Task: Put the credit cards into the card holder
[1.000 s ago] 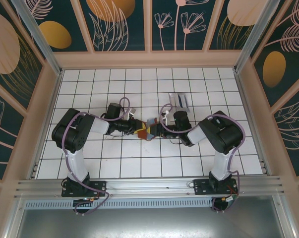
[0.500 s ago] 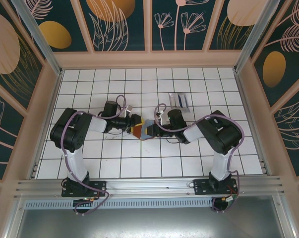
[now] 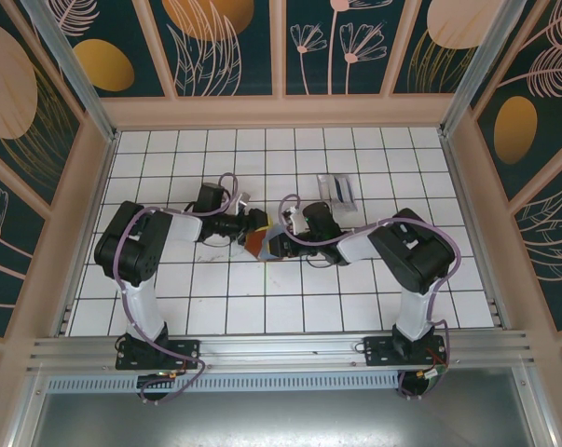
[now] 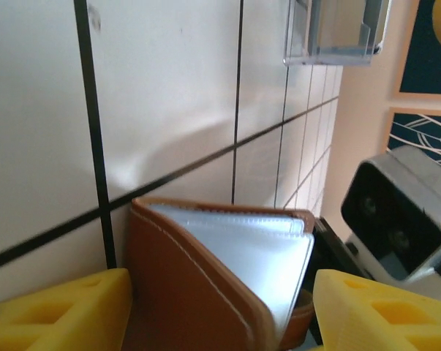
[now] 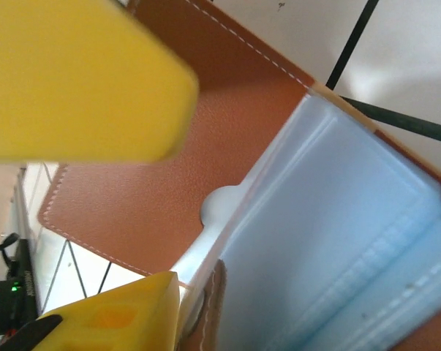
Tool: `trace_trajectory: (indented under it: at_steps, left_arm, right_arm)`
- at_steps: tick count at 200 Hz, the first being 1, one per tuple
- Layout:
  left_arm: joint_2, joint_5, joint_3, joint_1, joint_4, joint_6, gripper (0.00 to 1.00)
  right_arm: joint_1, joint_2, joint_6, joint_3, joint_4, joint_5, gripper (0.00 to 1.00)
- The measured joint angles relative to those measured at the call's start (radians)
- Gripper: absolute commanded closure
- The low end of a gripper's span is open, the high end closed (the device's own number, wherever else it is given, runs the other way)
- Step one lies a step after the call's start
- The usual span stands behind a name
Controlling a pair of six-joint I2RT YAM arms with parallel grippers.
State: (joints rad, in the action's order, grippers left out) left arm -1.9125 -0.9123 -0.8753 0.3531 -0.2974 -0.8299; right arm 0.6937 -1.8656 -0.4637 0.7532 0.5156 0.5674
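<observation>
One card holder (image 3: 255, 242) sits mid-table, between two grippers that meet nose to nose; it is a reddish-brown, leather-look fold with pale stitching along its edges. The left gripper (image 3: 247, 226) comes in from the left; in its wrist view the two yellow fingers (image 4: 55, 314) stand open on either side of the fold, letting go of the card holder (image 4: 198, 292), which stands on edge over the white tiled table (image 3: 392, 279). Inside the fold is a stack of glossy, translucent plastic sleeves (image 4: 257, 256), too closely layered to count. The right gripper (image 3: 277, 245) comes in from the other side; its two yellow fingers (image 5: 81, 80) straddle one brown grained cover flap (image 5: 147, 183) with the milky sleeves (image 5: 330, 256) alongside; whether they actually pinch it, I cannot tell. The credit cards (image 3: 339, 189) lie well apart, further back on the tiles; they are thin, silver-grey, flat and rectangular with a dark stripe, their number unclear from above. One clear, hard-walled box (image 4: 337, 33) shows at the back in the left wrist view; one grey block (image 4: 399, 219) with two dark lenses sits just beside the fold.
</observation>
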Motion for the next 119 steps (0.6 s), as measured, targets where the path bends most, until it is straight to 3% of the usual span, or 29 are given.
trace_trajectory:
  at_steps: [37,58,85,119]
  left_arm:
    - [-0.008,0.05,-0.058,0.014,0.086,0.059,0.31]
    - [-0.017,0.068,-0.07,0.019,0.116,0.08,0.44]
    - [-0.023,0.101,-0.063,0.019,0.139,0.084,0.69]
    - [-0.009,0.124,-0.002,0.019,0.065,0.044,0.68]
  right_arm:
    - [0.024,0.0,0.041,0.032,-0.067,-0.051,0.62]
    - [0.028,0.006,0.043,0.034,-0.071,-0.05,0.49]
    - [0.034,0.03,0.047,0.01,-0.055,-0.063,0.45]
    - [0.028,0.156,0.04,-0.103,-0.095,-0.132,0.38]
